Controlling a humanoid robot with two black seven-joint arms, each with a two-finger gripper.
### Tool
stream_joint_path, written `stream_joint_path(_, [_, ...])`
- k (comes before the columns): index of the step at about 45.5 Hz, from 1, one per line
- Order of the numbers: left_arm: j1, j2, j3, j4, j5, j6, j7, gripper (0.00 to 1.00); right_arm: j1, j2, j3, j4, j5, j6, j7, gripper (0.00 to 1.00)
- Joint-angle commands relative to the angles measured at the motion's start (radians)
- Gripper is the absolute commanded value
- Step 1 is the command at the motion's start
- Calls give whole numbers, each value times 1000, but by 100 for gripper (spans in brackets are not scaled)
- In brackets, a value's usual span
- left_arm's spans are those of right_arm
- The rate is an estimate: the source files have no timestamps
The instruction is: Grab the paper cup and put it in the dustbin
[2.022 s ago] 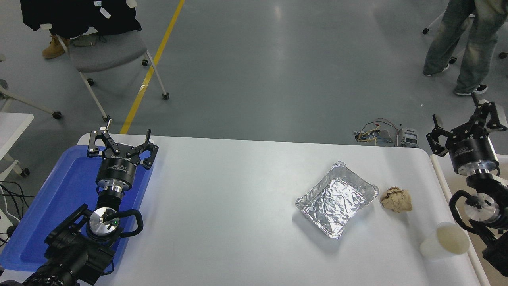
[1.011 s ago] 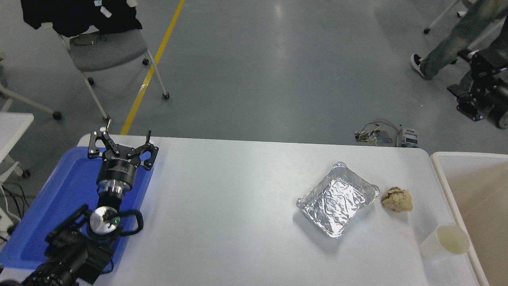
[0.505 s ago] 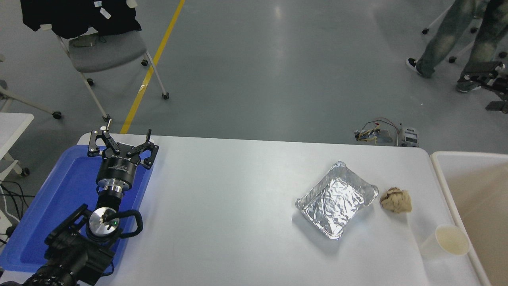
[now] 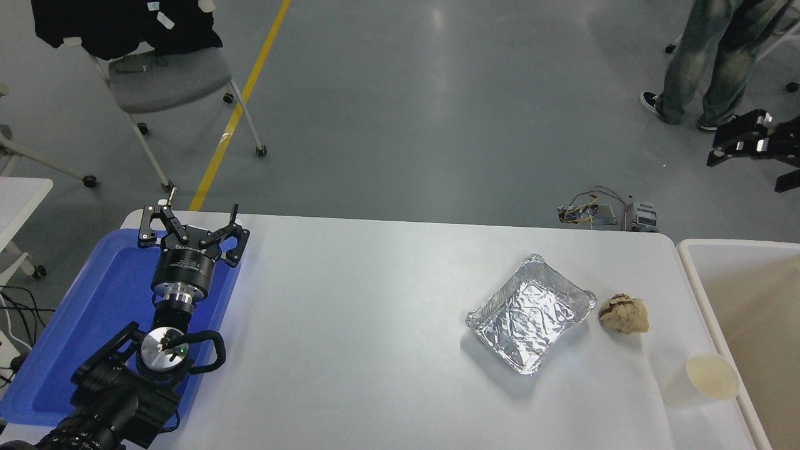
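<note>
The paper cup, white with a cream inside, stands upright at the table's front right, right beside the dustbin's rim. The dustbin, with a cream-white rim and beige inside, stands against the table's right edge and is cut off by the picture. My right gripper is high at the far right edge, well above and behind the dustbin and far from the cup; its two fingers stand apart and hold nothing. My left gripper is parked open over the blue tray at the lower left.
A silver foil tray and a crumpled brown paper ball lie on the white table, left of and behind the cup. A person's legs stand at the top right. A chair stands at the top left.
My right arm has swung from above the dustbin up and out to the far right edge. The cup, foil tray and paper ball have not moved. The person has stepped about.
</note>
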Motion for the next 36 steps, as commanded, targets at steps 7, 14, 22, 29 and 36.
stream_joint_path(7, [0, 0, 0, 0, 0, 0, -1, 100, 24, 46, -43, 155, -7, 27, 1, 100])
stream_joint_path(14, [0, 0, -2, 0, 0, 0, -1, 100, 30, 46, -21, 208, -46, 27, 3, 100])
stream_joint_path(22, [0, 0, -2, 0, 0, 0, -1, 100, 15, 49, 20, 207, -50, 27, 1, 100])
stream_joint_path(29, [0, 0, -2, 0, 0, 0, -1, 100, 10, 47, 38, 210, -87, 27, 6, 100])
stream_joint_path(36, [0, 0, -2, 0, 0, 0, -1, 100, -60, 3, 133, 210, -265, 27, 49, 100])
